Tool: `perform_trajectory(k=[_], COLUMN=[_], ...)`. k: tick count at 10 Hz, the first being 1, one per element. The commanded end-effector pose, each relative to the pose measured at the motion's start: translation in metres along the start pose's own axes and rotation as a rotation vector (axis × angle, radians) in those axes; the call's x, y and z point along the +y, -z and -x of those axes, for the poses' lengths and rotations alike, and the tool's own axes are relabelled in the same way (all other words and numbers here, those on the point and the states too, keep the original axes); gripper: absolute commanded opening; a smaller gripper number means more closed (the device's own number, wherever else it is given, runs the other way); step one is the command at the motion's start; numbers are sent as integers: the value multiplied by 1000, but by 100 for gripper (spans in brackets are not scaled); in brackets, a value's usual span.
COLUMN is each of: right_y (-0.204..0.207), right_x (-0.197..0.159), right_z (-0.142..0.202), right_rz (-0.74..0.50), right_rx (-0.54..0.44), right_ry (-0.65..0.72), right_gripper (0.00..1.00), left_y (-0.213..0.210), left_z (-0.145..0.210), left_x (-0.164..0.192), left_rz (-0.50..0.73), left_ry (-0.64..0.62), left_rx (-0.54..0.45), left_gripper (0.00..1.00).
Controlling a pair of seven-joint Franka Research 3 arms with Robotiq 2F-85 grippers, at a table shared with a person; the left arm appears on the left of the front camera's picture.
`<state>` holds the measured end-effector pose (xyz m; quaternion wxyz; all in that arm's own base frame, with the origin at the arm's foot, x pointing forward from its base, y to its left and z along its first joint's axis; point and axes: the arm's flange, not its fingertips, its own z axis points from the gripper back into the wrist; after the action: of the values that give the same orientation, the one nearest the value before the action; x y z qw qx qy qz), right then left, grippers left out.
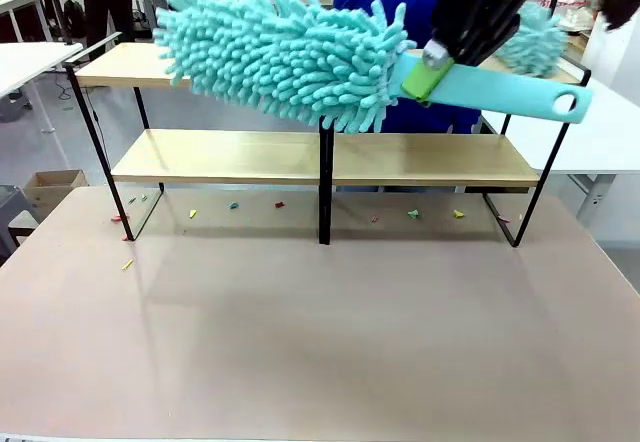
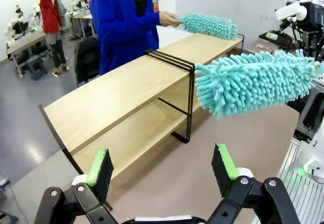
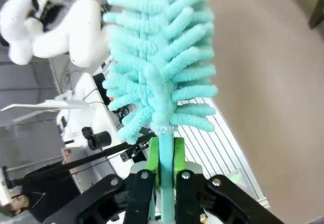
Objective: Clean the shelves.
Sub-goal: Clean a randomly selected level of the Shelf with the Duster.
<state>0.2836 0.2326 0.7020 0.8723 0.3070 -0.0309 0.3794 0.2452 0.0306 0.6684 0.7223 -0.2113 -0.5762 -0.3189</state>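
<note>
The shelves are two light-wood boards in a black frame across the table's far side, also seen in the left wrist view. My right gripper is shut on the handle of a fluffy turquoise duster, whose head hangs in front of the upper board. In the right wrist view the green pads clamp the duster's handle below its head. My left gripper stands open and empty, off the rack's end. A person in blue holds a second duster on the top board.
Small coloured scraps lie on the brown table under the rack, and one lies further forward on the left. A cardboard box sits on the floor at left. White tables flank the scene.
</note>
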Motion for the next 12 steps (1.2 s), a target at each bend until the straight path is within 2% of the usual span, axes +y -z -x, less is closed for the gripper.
perform_trajectory(k=[1,3,4,5,6,7,9,10,12], right_y=[12,-36,-50,-60,-79,-106,-169,-190,-228], right_x=[4,-3,-4,-7,-10,-15,-31,-41,-56], right_z=[8,41,71,101,131,162,207,223,262], right_rz=[20,55,89,103,101,63,34,40,-25], right_rx=[155,54,150,198,151,61,-341,-466,-718], right_ry=[-110,-50,23,89,180,256,386,412,346], right_gripper=[12,12,12,12,12,12,12,12,12], left_y=[2,2,2,2,2,2,2,2,2], left_z=[1,1,1,1,1,1,1,1,1], left_x=[-1,-1,-1,-1,-1,-1,-1,-1,-1], left_rz=[-7,-7,-7,-7,-7,-7,-7,-7,-7], left_ry=[-3,-3,-3,-3,-3,-3,-3,-3,-3], left_rx=[5,5,5,5,5,5,5,5,5], left_gripper=[100,100,100,100,100,100,100,100,100])
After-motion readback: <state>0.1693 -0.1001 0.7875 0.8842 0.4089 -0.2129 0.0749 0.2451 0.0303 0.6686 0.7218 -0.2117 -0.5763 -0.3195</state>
